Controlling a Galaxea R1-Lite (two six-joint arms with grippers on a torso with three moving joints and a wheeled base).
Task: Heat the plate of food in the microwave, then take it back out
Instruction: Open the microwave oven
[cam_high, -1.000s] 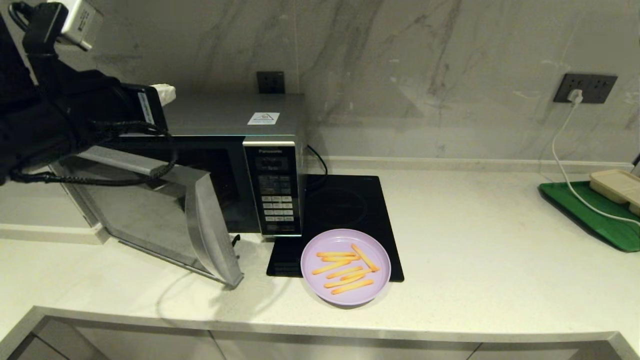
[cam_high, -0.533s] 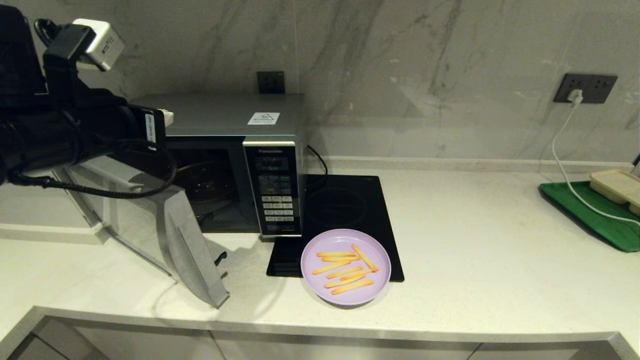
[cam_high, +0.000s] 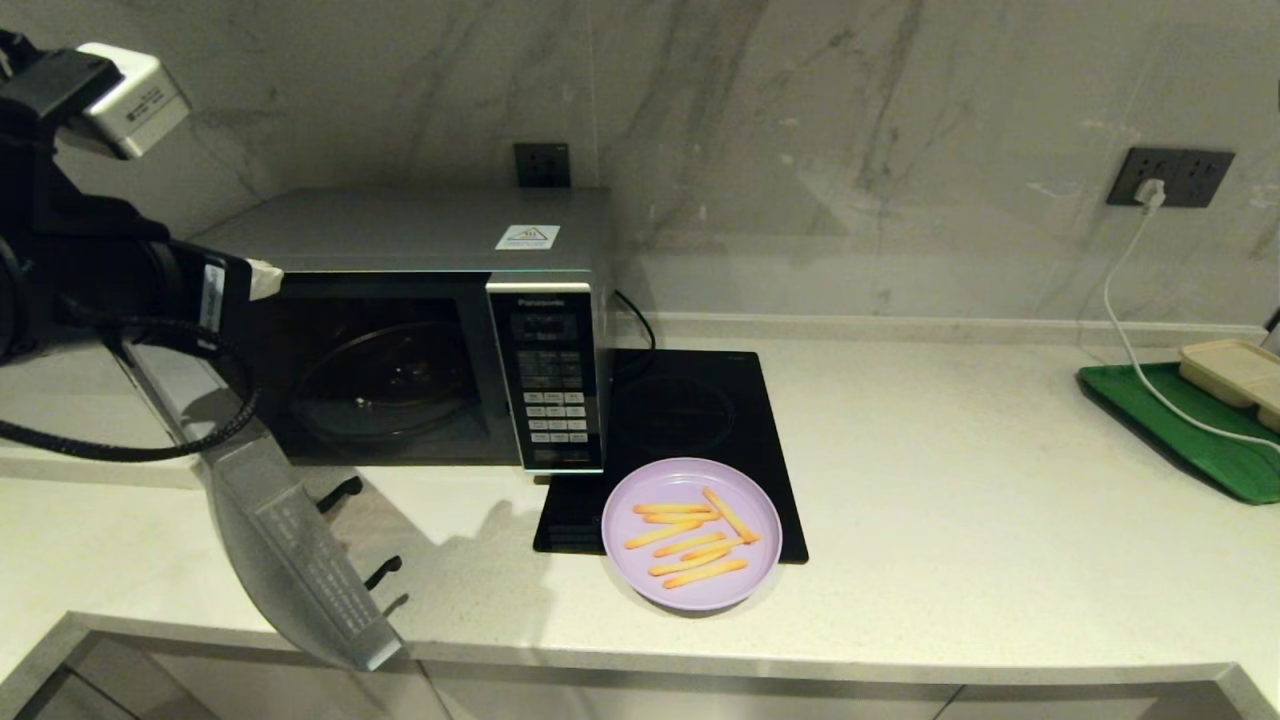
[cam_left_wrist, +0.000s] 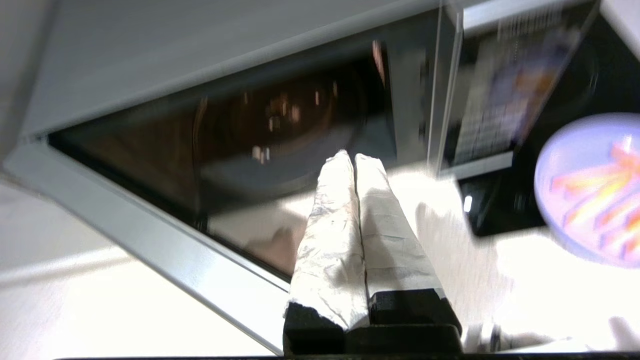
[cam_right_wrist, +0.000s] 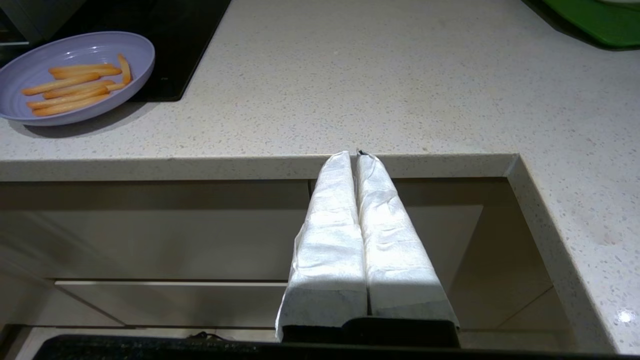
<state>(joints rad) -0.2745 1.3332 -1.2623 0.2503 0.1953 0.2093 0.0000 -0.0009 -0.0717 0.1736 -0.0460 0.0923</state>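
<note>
Grey-veined marble wall (cam_high: 900, 130) behind a pale speckled stone desk (cam_high: 950, 480). 2 dark wall sockets (cam_high: 541, 164) (cam_high: 1170, 176), 1 with a white plugged cable (cam_high: 1125, 300). Flat-fronted cabinets (cam_right_wrist: 150, 240) below the desk edge.
</note>
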